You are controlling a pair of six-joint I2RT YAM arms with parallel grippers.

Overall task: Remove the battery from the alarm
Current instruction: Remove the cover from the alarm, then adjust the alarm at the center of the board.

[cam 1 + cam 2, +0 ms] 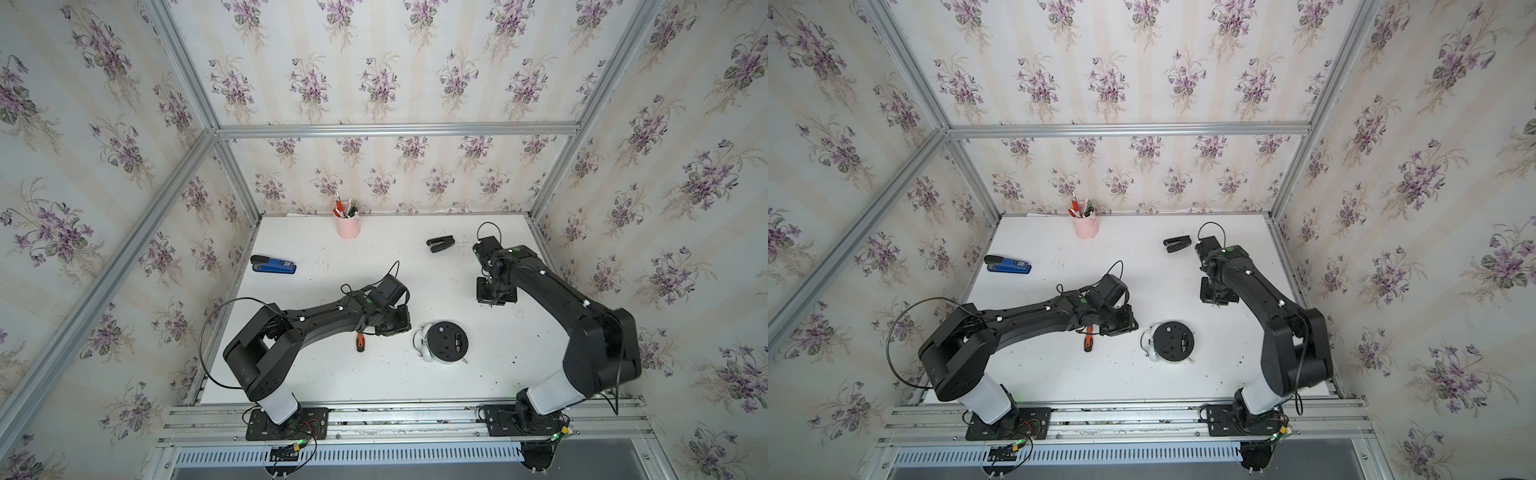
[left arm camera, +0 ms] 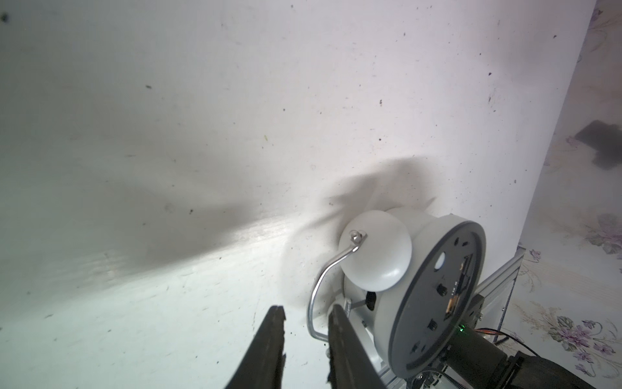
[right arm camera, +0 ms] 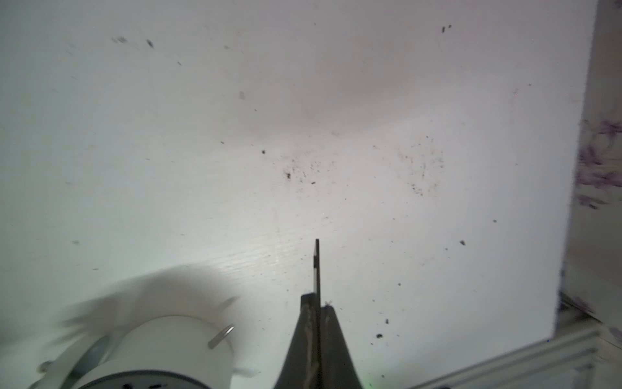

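Nearby, the alarm (image 1: 440, 345) is laid face down on the worktop (image 1: 374, 374), just ahead of the left hand (image 2: 308, 311), whose fingers are parted and empty. The battery (image 1: 458, 342) is seen in the open back slot, its long axis across that hand's reach. An orange-handled screwdriver (image 1: 359, 341) is lodged beneath its wrist. Farther off, the right hand (image 3: 316, 299) is clenched on a thin dark plate (image 3: 317, 266).

No text can be read; the small label (image 1: 286, 263) on the blue stapler (image 1: 272, 266) is too blurred
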